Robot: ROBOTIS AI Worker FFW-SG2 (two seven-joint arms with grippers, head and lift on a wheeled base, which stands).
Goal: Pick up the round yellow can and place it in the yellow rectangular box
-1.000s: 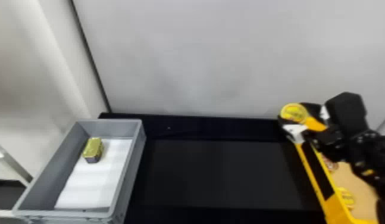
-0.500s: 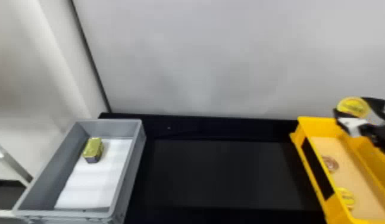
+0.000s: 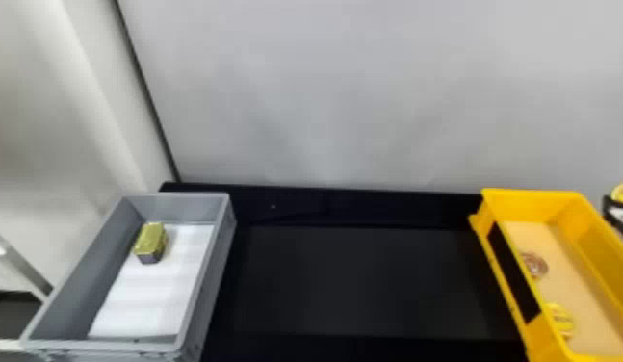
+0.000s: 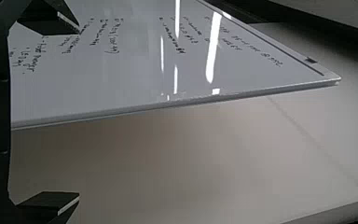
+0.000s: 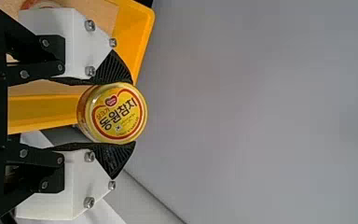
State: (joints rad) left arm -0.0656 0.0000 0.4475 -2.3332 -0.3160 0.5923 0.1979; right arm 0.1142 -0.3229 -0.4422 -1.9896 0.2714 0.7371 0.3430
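1. Pale grey wall [image 3: 348, 96] stands along the far side of the scene, behind the black counter [image 3: 363, 284].
2. The yellow rectangular box [image 3: 531, 204] sits at the counter's right, its long sides running near to far. Its raised rim is the likeliest snag: too low an approach could knock the can against it and twist it loose.
3. The grey crate [image 3: 214, 274] is at the left, lined with a white sheet [image 3: 146, 298].
4. The right pincer [image 5: 133, 113] is closed on the can, one ribbed finger on each side. They grip a curved wall, so an uneven squeeze or an early bump may let it roll or tip out.
5. The left pincer [image 4: 79, 112] is spread wide with nothing between its fingers.
6. The round yellow can [image 5: 119, 114] is in that right grip, by the box's far right side in the head view. It seems to be outside the rim there; if released without first coming inward, it would probably miss the box.
7. A gold-topped tin [image 3: 151, 239] rests in the crate's far part.
8. Two low round tins already lie along the box's left side: a brown-ringed one [image 3: 535, 265] and, nearer, a yellow-topped one [image 3: 560, 320]. Setting the can down over either could leave it tilted or stacked; the floor [image 3: 582, 308] to their right looks safer.
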